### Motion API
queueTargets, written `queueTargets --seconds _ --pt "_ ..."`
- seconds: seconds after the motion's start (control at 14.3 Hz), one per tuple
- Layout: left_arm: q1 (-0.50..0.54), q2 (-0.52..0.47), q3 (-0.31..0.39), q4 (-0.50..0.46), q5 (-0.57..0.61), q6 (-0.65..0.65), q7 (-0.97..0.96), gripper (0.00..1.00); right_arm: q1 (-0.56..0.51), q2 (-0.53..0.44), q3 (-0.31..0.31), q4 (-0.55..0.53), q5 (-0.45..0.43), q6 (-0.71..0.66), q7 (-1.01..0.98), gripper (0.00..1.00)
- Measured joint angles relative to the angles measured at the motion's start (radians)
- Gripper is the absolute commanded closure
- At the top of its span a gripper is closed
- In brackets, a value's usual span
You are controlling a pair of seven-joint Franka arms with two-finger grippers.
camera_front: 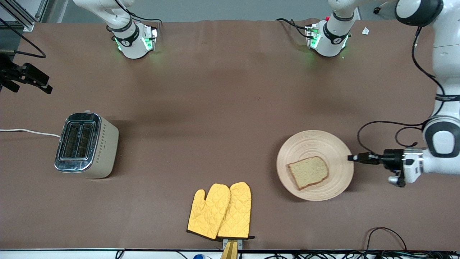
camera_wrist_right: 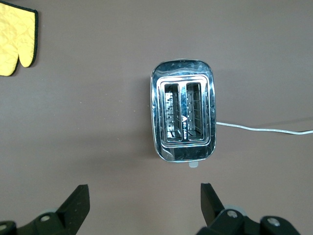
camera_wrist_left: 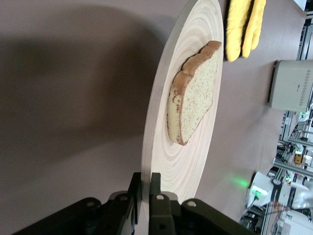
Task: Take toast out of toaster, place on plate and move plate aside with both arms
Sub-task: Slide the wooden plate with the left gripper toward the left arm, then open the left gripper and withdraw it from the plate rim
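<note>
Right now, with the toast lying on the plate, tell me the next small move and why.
Probably a quick carry of the raised plate toward the left arm's end of the table. The toast already lies flat on it, both toaster slots are empty, and the left tool is shut on the plate's rim. The right tool waits open, high above the toaster.

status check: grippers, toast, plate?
Left gripper shut on plate rim. Right gripper open, up over toaster. Toast lies on plate. Oven mitts lie nearer the camera, apart from plate.
</note>
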Motion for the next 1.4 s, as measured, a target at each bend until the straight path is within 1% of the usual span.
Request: queueTargets --seconds 0.14,0.21,0.28,0.35,0.42,0.7,0.91,1.05,1.19,1.33,1.4 --pt "0.045 0.016 0.001 0.000 0.034 -0.031 0.042 0.99 0.011 0.000 0.000 0.001 0.000 0.000 0.000 0.00" --pt "0.056 0.024 0.001 0.000 0.050 -0.035 0.057 0.95 0.013 0.000 0.000 0.001 0.000 0.000 0.000 0.00" --pt "0.061 0.033 0.002 0.000 0.057 -0.036 0.063 0.73 0.014 0.000 0.000 0.001 0.000 0.000 0.000 0.00" --pt "0.061 0.043 0.002 0.000 0.060 -0.036 0.064 0.30 0.014 0.000 0.000 0.001 0.000 0.000 0.000 0.00" --pt "0.060 0.051 0.001 0.000 0.060 -0.037 0.064 0.00 0.014 0.000 0.000 0.001 0.000 0.000 0.000 0.00" --pt "0.058 0.061 -0.002 0.005 0.066 -0.037 0.061 0.00 0.014 0.000 -0.001 0.001 0.000 0.001 0.000 0.00" --pt "0.061 0.044 -0.002 0.059 0.095 -0.037 0.032 0.00 0.014 0.000 -0.001 0.002 0.000 0.003 0.000 0.00" --pt "0.060 -0.007 -0.008 0.085 0.109 -0.039 -0.038 0.00 0.013 0.000 -0.002 0.009 0.000 0.004 0.001 0.00" --pt "0.045 -0.082 -0.019 0.096 0.152 -0.040 -0.128 0.00 0.012 0.000 -0.004 0.012 0.000 0.003 0.001 0.00" --pt "-0.004 -0.172 -0.029 0.103 0.186 -0.039 -0.255 0.00 0.012 0.000 -0.006 0.013 0.000 0.001 0.001 0.00" --pt "-0.049 -0.215 -0.032 0.110 0.203 -0.039 -0.312 0.00 0.012 0.000 -0.007 0.014 0.000 0.000 0.001 0.00"
